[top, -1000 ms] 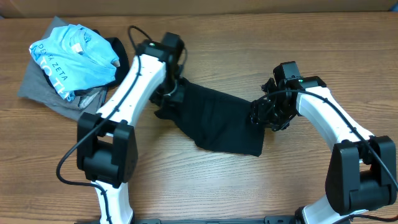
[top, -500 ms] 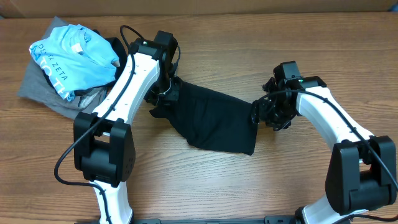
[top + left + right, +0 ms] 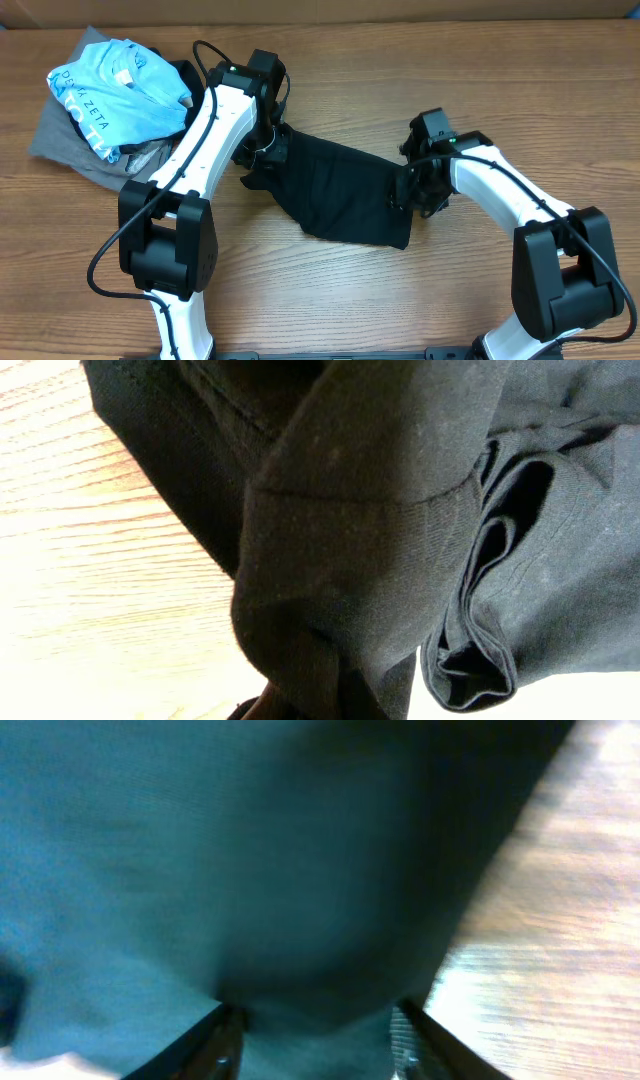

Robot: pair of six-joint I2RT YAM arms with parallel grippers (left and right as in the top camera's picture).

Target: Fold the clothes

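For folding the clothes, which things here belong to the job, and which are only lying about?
Belong to the job: black T-shirt, light blue tee, grey garment, left gripper, right gripper.
Only there: wooden table, tan board at its far edge.

text: "ZETA" in dark letters, letters before it unclear | on: light blue tee (image 3: 115,85) | place: upper left of overhead view | other views: no readable text
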